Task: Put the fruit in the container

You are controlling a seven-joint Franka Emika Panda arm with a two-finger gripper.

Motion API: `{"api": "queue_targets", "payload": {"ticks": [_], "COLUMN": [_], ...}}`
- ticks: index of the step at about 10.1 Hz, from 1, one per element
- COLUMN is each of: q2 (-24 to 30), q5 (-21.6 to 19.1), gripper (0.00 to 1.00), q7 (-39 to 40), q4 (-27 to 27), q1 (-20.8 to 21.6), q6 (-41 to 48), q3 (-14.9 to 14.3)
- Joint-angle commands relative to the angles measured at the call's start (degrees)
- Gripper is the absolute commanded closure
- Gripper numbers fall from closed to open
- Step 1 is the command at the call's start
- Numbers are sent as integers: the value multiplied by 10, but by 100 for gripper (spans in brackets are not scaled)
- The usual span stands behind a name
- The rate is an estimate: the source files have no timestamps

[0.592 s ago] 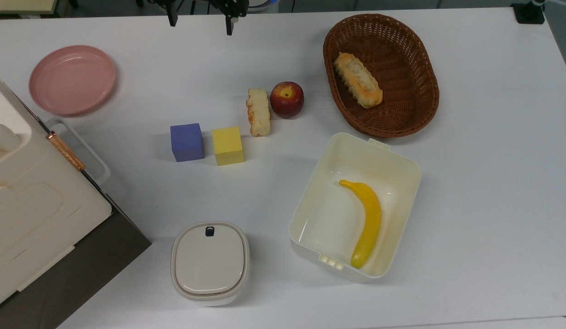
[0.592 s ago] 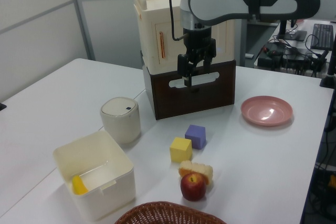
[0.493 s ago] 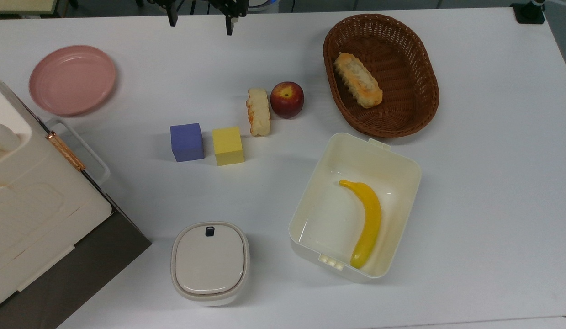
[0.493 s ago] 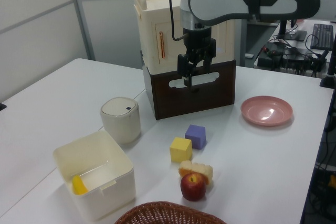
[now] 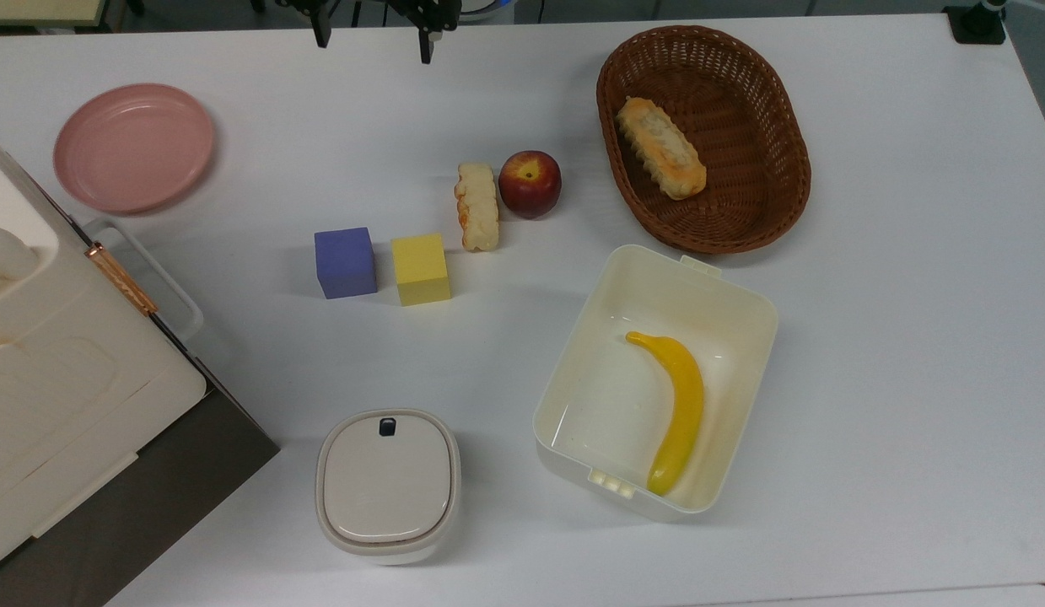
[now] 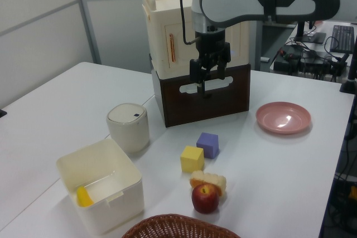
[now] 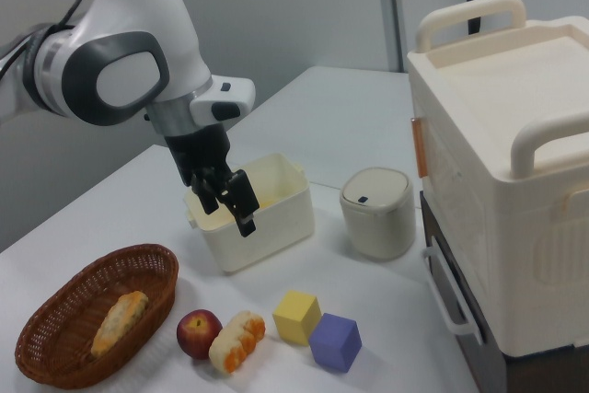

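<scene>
The fruit (image 5: pixel 530 183) (image 6: pixel 206 198) (image 7: pixel 199 333) is a dark-red apple with a yellowish stem dimple. It stands on the white table, touching a bread piece (image 5: pixel 476 206). The container (image 5: pixel 657 251) (image 6: pixel 111 204) (image 7: pixel 276 227) is a cream-white tub, nearer the top view's bottom right, and a yellow banana (image 5: pixel 678 405) lies inside it. My gripper (image 5: pixel 373 38) (image 6: pixel 205 82) (image 7: pixel 230 209) hangs open and empty above the table at the top view's upper edge, well away from the fruit.
A purple cube (image 5: pixel 345 262) and a yellow cube (image 5: pixel 421 269) sit at the top view's left of the bread. A wicker basket (image 5: pixel 775 194) holds a pastry. There is also a pink plate (image 5: pixel 134 147), a lidded white box (image 5: pixel 388 485) and a big cream case (image 5: pixel 67 379).
My gripper has edged very slightly toward the left view's right, still open. The fruit, the container and everything else lie where they were.
</scene>
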State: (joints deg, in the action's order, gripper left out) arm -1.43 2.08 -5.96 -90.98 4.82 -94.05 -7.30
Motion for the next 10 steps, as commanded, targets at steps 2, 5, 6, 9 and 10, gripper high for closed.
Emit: {"api": "queue_targets", "payload": {"ticks": [2, 5, 6, 9, 10], "q2": [9, 4, -1, -49, -69], "q5": [-25, -28, -32, -59, -60], "gripper": [0, 0, 0, 0, 0], "q7": [-2, 12, 11, 10, 6], "q4": [-65, -134, -155, -182, -186], "q1": [20, 61, 75, 103, 118], "q6": [0, -24, -44, -103, -123], "q3": [8, 8, 8, 8, 8]}}
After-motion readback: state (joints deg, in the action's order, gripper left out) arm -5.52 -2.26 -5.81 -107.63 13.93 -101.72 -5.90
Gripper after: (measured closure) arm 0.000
